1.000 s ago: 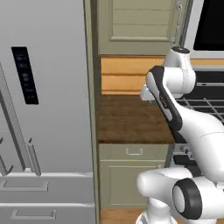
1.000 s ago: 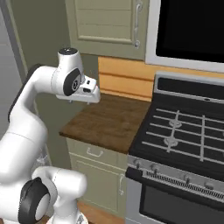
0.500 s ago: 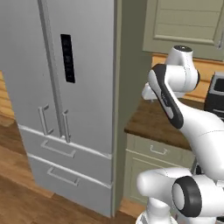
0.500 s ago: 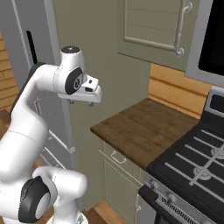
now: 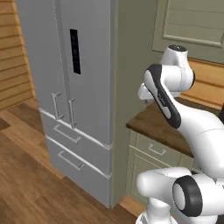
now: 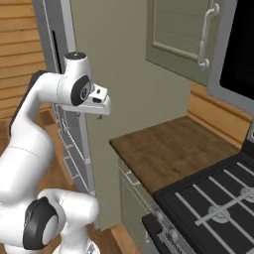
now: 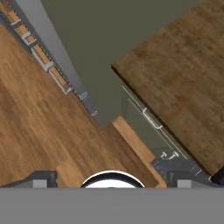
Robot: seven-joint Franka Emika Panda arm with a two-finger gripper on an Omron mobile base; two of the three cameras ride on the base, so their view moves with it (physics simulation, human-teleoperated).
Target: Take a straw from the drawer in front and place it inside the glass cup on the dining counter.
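Fridge (image 5: 65,87): grey steel. Tabletop (image 6: 168,149): dark-brown wood grain. Drawer (image 5: 153,148) at 4 o'clock: sage green, silver handle. Floor (image 7: 39,131): lighter brown planks.

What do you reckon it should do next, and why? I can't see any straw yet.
Probably drive the base round to face the drawer squarely, then reach for its handle. The drawer is shut, below the wooden counter beside the fridge, so no straw can be reached yet. The claw hangs open and empty, high above the floor, well away from the handle.
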